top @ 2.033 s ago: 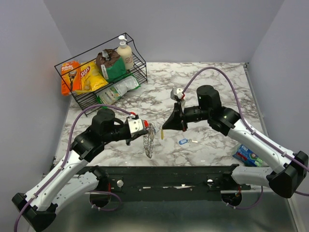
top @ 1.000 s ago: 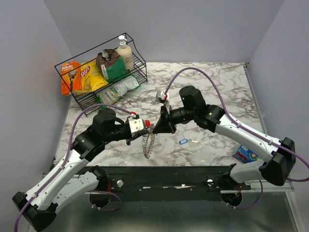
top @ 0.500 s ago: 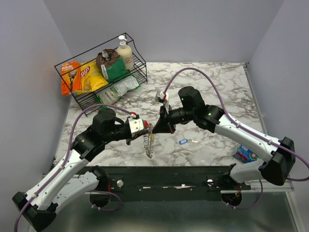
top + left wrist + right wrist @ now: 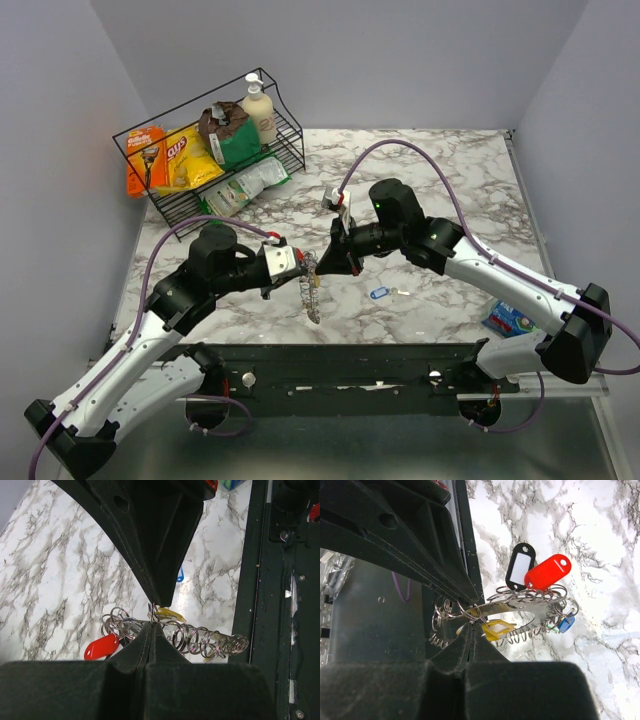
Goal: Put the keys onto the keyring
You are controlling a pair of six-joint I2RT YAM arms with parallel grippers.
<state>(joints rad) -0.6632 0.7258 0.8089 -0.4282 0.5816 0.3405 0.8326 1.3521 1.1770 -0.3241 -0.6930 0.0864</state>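
Observation:
My left gripper (image 4: 303, 266) is shut on the keyring (image 4: 311, 281), a silver ring whose chain of small rings (image 4: 210, 641) hangs down above the table. Red (image 4: 547, 572), black (image 4: 520, 567) and blue (image 4: 565, 625) tags hang from the keyring (image 4: 530, 611). My right gripper (image 4: 326, 264) is shut on a yellow-tagged key (image 4: 496, 629) and its tips meet the left gripper's tips at the ring. In the left wrist view the yellow tag (image 4: 167, 614) sits just beyond my shut left gripper (image 4: 151, 626). A blue-tagged key (image 4: 378, 293) lies on the marble table.
A black wire basket (image 4: 175, 205) with chip bags and a pump bottle stands at the back left. A blue packet (image 4: 514, 322) lies at the front right. A black rail (image 4: 350, 365) runs along the table's near edge.
My right gripper has swung left with the yellow-tagged key until its tips meet the keyring. The left gripper has stayed put; the hanging chain has swayed a little.

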